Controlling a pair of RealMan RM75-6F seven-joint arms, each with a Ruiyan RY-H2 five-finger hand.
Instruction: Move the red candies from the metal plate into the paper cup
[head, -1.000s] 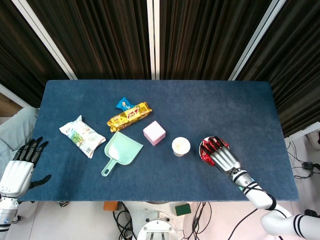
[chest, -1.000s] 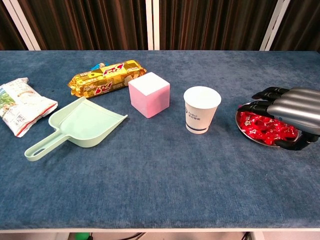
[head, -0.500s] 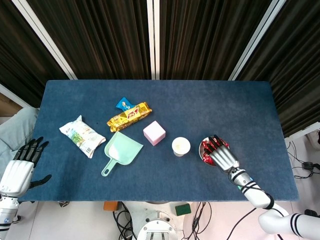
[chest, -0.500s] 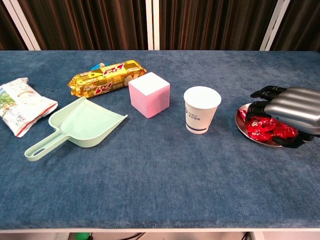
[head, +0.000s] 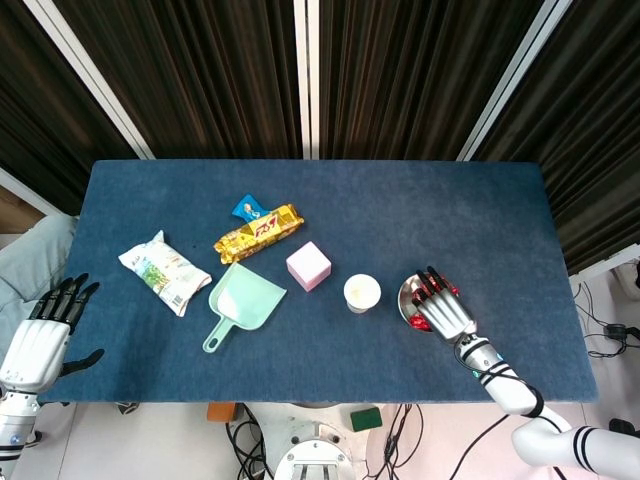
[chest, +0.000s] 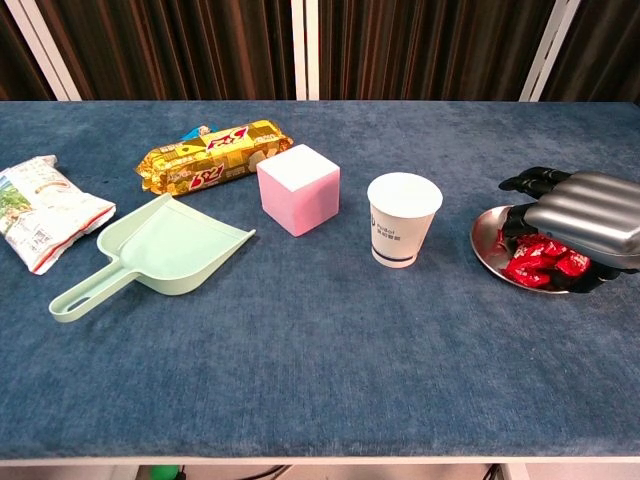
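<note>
A metal plate (chest: 488, 236) lies near the table's right front, with red candies (chest: 540, 262) bunched on its right side. My right hand (chest: 580, 212) lies over them, fingers curled down around the pile and thumb under its near side, so it grips the candies. In the head view the right hand (head: 445, 308) covers most of the plate (head: 406, 293); a bit of red candy (head: 419, 322) shows beside it. The white paper cup (chest: 403, 218) (head: 361, 292) stands upright just left of the plate. My left hand (head: 40, 335) hangs open off the table's left front corner.
A pink cube (chest: 298, 188) stands left of the cup. A green dustpan (chest: 165, 250), a yellow snack pack (chest: 212, 155) and a white bag (chest: 40, 210) lie further left. Bare blue cloth runs along the front edge.
The right hand has stayed nearly in place over the plate and curled in, raking the candies into a tighter pile; the plate's left part now shows bare. The left hand is still.
</note>
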